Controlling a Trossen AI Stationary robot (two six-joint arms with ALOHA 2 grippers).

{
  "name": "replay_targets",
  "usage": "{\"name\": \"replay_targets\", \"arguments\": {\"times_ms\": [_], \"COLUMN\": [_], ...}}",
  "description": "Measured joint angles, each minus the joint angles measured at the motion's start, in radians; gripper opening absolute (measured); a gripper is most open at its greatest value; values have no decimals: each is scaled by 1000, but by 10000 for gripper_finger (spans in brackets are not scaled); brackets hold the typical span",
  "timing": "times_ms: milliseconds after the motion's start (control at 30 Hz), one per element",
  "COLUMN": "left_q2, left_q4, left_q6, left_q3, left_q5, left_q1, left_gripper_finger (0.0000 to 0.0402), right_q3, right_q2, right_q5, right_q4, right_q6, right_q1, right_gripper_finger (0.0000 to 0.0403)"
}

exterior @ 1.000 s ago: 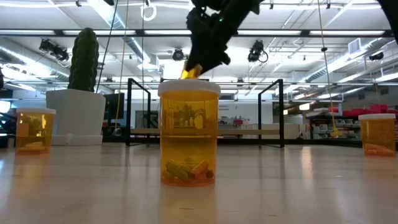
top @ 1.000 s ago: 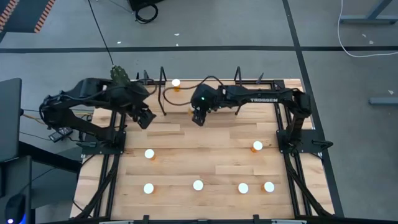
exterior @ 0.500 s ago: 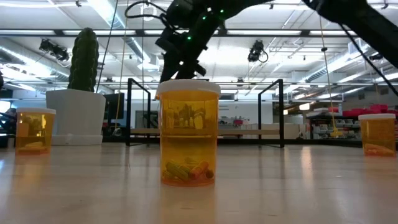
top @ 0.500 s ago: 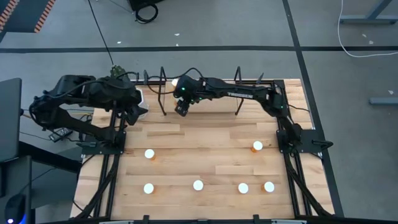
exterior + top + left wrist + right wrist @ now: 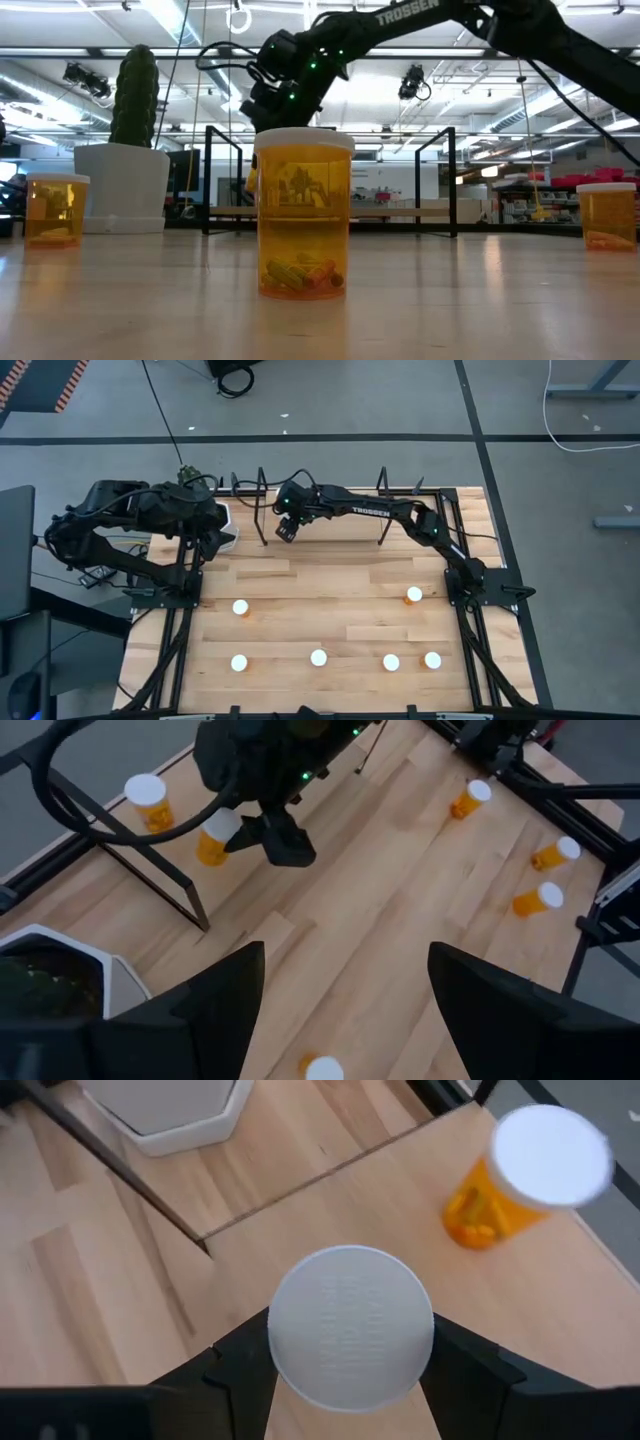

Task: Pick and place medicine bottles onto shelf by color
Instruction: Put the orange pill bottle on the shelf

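The right gripper (image 5: 285,528) is holding a medicine bottle (image 5: 350,1342) tight between its two fingers, and you can see the round white cap sitting right between them. A second ago this arm was nearer the middle of the table, and now it is reaching far over to the left end of the shelf (image 5: 330,520), so the bottle is hanging just above the wooden board. Another bottle (image 5: 528,1172) is already standing on the shelf close by (so this one would be its neighbor). I think the arm is getting ready to set its bottle down next. The left gripper (image 5: 345,995) is waiting with its fingers spread apart and nothing in them, pulled back by the white cactus pot (image 5: 228,525) at the back left corner. Six more bottles are still standing on the light wooden table (image 5: 330,595), like the one in the front middle (image 5: 318,657) and one over on the right (image 5: 413,594), so lots of work is left. Around the table the floor is gray, and the low view is showing a big bright room with lamps on the ceiling.
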Motion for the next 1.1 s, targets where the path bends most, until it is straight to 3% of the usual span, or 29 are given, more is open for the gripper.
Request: {"name": "replay_targets", "arguments": {"times_ms": [1100], "left_q2": [2], "left_q4": [-49], "left_q6": [-7], "left_q3": [-1], "left_q5": [0], "left_q1": [0], "left_gripper_finger": [288], "right_q3": [-66], "right_q2": [-2], "right_q5": [-1], "right_q4": [118], "right_q6": [7], "right_q1": [5], "right_gripper_finger": [218]}}
